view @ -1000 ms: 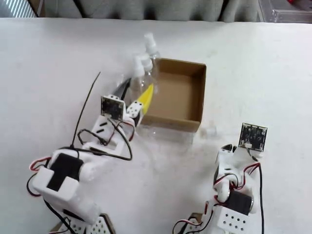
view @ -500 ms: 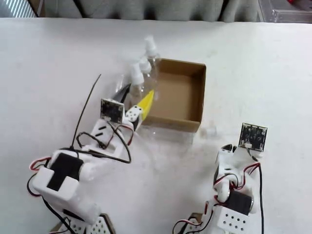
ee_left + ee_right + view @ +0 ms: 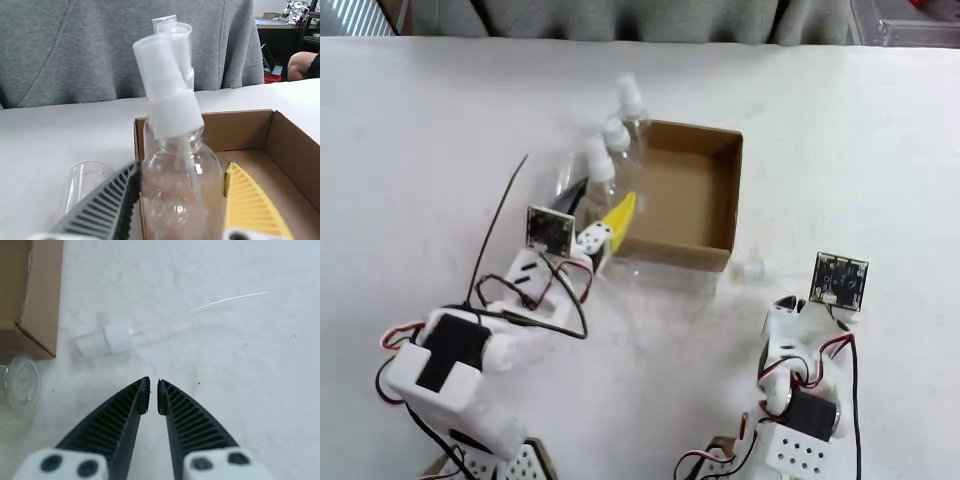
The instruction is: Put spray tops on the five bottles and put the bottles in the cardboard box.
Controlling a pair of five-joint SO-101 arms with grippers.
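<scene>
My left gripper [image 3: 598, 200] is shut on a clear bottle [image 3: 175, 195] with a white spray top [image 3: 167, 90], held upright between the grey and yellow fingers just outside the left wall of the cardboard box [image 3: 685, 195]. Two more topped bottles [image 3: 620, 135] [image 3: 630, 95] stand beyond it by the box's far left corner. A loose spray top [image 3: 107, 337] with its thin tube lies on the table near the box's front right corner, just ahead of my right gripper [image 3: 153, 390], which is slightly open and empty.
A topless clear bottle [image 3: 22, 382] lies against the box's front wall. Another clear bottle [image 3: 85, 182] lies on the table left of the held one. The right arm [image 3: 800, 370] stands at the front right, with open table around it.
My left gripper has drawn the held bottle slightly back and left, away from the box's far corner. The right arm has not moved.
</scene>
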